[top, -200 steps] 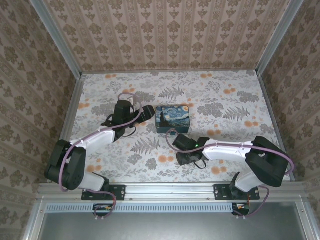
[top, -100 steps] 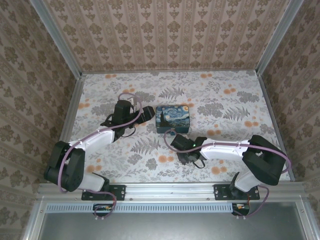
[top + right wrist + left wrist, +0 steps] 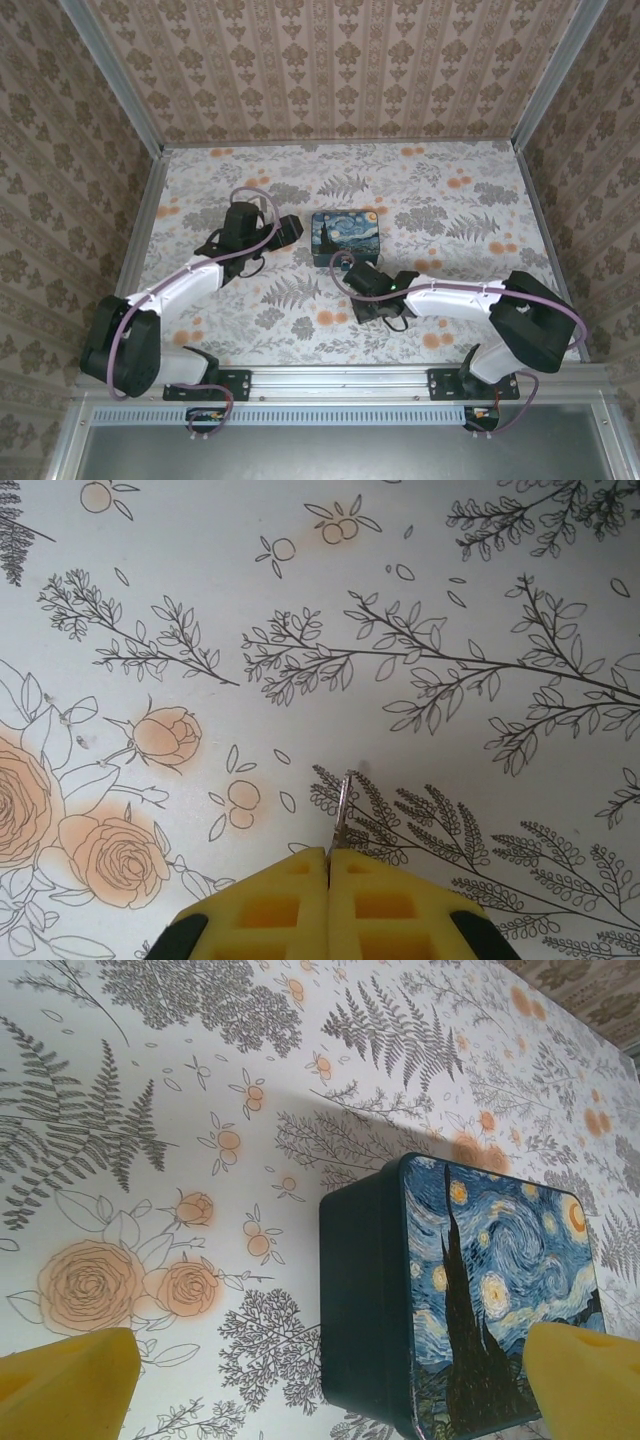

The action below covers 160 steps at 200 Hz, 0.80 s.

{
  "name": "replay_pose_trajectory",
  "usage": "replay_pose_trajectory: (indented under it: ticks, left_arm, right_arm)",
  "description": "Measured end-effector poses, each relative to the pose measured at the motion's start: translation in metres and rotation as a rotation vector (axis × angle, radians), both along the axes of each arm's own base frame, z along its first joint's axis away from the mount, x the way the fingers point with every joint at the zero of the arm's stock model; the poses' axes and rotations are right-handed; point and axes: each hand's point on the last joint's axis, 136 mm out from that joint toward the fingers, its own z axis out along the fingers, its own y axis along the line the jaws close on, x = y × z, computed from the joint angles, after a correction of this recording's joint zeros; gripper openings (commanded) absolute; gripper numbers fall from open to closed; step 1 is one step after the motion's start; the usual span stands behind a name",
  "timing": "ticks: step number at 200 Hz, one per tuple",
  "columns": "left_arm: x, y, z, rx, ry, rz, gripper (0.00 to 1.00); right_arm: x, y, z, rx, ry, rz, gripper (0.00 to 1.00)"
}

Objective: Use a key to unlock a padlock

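Note:
The key (image 3: 342,810) is a thin silver blade seen edge-on, sticking out from between the yellow pads of my right gripper (image 3: 329,865), which is shut on it just above the floral table. From above, the right gripper (image 3: 378,303) sits just in front of the night-sky printed box (image 3: 346,236). My left gripper (image 3: 289,230) stands open beside the box's left side. In the left wrist view its yellow fingertips (image 3: 70,1380) flank the dark side of the box (image 3: 490,1290), apart from it. The padlock hangs on the front of the box.
The table (image 3: 450,200) carries a floral print of ferns and orange roses. Patterned walls and metal rails (image 3: 150,210) close it in on three sides. Both arms' cables loop near their wrists.
The right gripper has moved a little up and left toward the box, and has just shut on the key. The left arm has shifted slightly, its gripper staying by the box's left side.

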Motion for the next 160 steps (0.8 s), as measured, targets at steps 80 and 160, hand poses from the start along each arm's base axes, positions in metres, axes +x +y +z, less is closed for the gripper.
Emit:
replay_pose_trajectory:
  ticks: [80, 160]
  left_arm:
    - [0.001, -0.010, 0.014, -0.033, -0.006, -0.040, 1.00]
    - [-0.009, -0.040, 0.017, -0.113, 0.019, -0.097, 1.00]
  right_arm:
    - [0.016, 0.001, 0.051, 0.221, -0.052, -0.048, 0.00]
    - [0.027, -0.008, 0.082, 0.393, -0.102, -0.130, 0.00]
